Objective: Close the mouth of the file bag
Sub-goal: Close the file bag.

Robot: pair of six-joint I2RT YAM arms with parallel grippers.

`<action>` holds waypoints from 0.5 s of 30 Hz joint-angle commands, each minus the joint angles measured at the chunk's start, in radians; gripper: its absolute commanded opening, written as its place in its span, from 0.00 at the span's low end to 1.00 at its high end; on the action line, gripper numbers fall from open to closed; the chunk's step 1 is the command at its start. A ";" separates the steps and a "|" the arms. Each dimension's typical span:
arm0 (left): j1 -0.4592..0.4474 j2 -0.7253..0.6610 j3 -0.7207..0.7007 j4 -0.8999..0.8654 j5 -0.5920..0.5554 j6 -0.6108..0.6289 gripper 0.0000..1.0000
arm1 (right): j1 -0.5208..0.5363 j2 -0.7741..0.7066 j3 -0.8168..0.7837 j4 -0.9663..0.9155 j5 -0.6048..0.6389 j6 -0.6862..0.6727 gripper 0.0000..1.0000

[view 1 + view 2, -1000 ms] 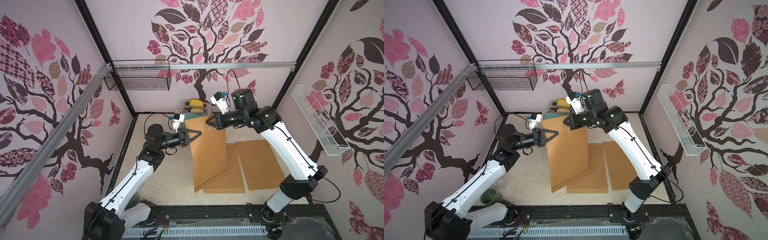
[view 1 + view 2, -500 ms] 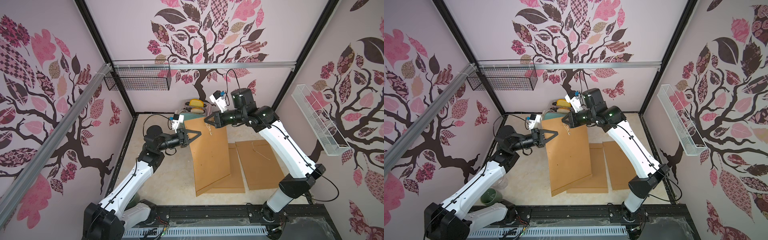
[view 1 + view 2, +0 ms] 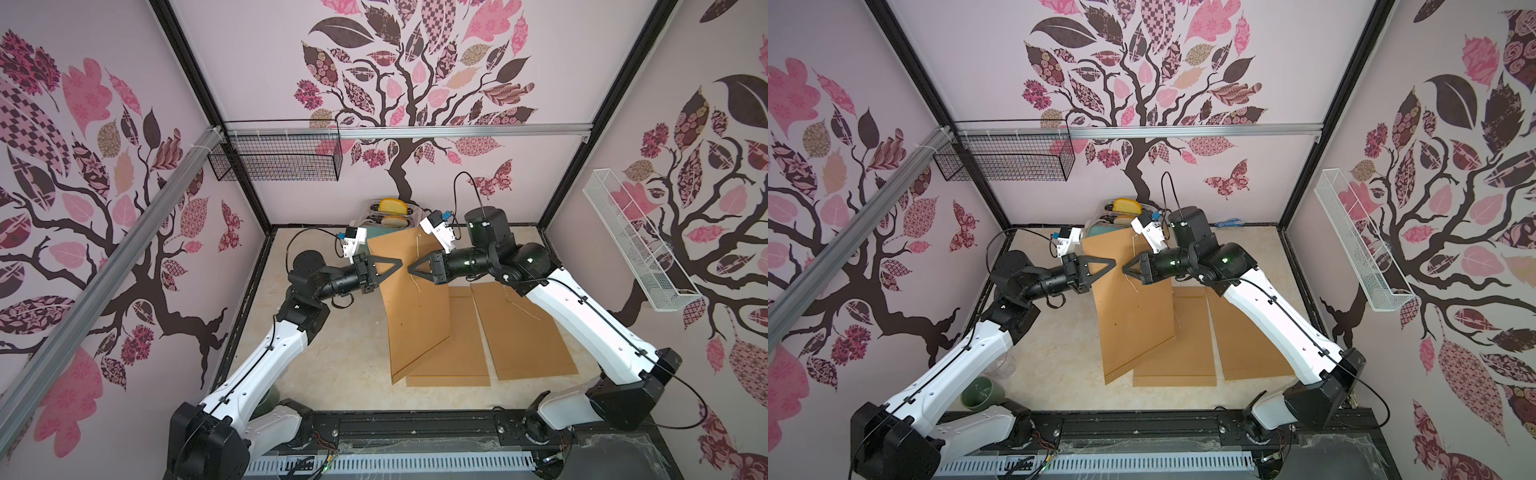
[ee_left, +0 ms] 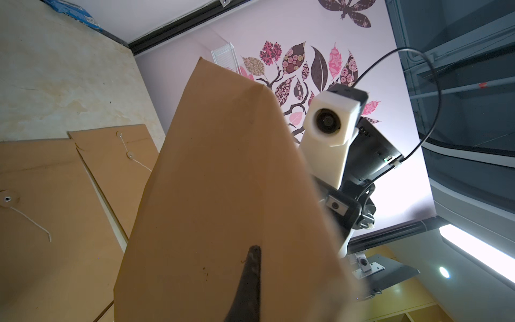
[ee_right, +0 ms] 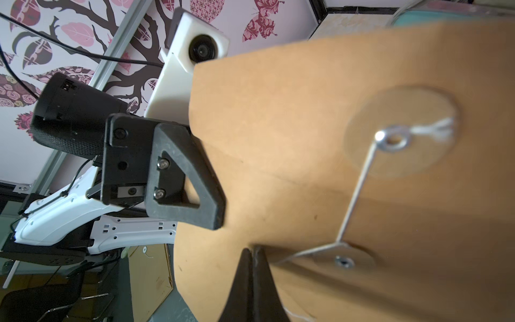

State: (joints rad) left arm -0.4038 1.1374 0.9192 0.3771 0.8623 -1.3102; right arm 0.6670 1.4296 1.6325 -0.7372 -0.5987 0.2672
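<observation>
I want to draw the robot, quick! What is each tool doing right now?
Left tool: closed, pinching the file bag by its edge.
Right tool: closed, apparently pinching the bag's string.

In both top views the right gripper (image 3: 410,268) has sunk toward 6 o'clock, coming nearly level with the left gripper (image 3: 400,262). The file bag (image 3: 415,316) top has widened toward 3 o'clock.

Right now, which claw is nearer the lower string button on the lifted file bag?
Right. The right claw sits just beside the lower string button, shut on the string leading off it. The left claw clamps the lifted file bag at its edge, farther off.
</observation>
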 commanded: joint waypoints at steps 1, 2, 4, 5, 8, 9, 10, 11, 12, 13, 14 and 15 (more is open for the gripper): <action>-0.006 -0.001 0.000 0.111 0.003 -0.039 0.00 | 0.029 -0.022 -0.025 0.064 0.006 0.032 0.00; -0.008 0.000 0.000 0.114 0.002 -0.043 0.00 | 0.032 -0.024 -0.035 0.066 0.006 0.035 0.00; -0.011 -0.001 0.001 0.123 0.000 -0.052 0.00 | 0.035 -0.031 -0.058 0.072 0.009 0.037 0.00; -0.012 -0.002 0.000 0.126 0.001 -0.057 0.00 | 0.035 -0.037 -0.071 0.073 0.012 0.035 0.00; -0.012 -0.005 -0.001 0.136 -0.001 -0.070 0.00 | 0.034 -0.061 -0.103 0.072 0.038 0.030 0.00; -0.013 -0.004 -0.002 0.142 -0.001 -0.075 0.00 | 0.034 -0.065 -0.112 0.070 0.044 0.026 0.00; -0.013 -0.003 -0.005 0.152 -0.002 -0.085 0.00 | 0.035 -0.070 -0.116 0.070 0.049 0.024 0.00; -0.013 -0.001 -0.007 0.166 -0.003 -0.095 0.00 | 0.034 -0.073 -0.121 0.070 0.051 0.023 0.00; -0.013 0.002 -0.009 0.182 -0.004 -0.106 0.00 | 0.035 -0.075 -0.128 0.070 0.052 0.023 0.00; -0.013 0.006 -0.013 0.201 -0.004 -0.121 0.00 | 0.034 -0.077 -0.132 0.069 0.055 0.021 0.00; -0.013 0.008 -0.017 0.223 -0.005 -0.136 0.00 | 0.034 -0.080 -0.140 0.073 0.059 0.020 0.00; -0.013 0.009 -0.021 0.239 -0.005 -0.147 0.00 | 0.034 -0.081 -0.146 0.072 0.062 0.019 0.00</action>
State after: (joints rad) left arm -0.4095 1.1439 0.9062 0.4969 0.8577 -1.4090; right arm 0.6952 1.3647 1.4925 -0.6762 -0.5583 0.2947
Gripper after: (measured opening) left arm 0.040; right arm 0.044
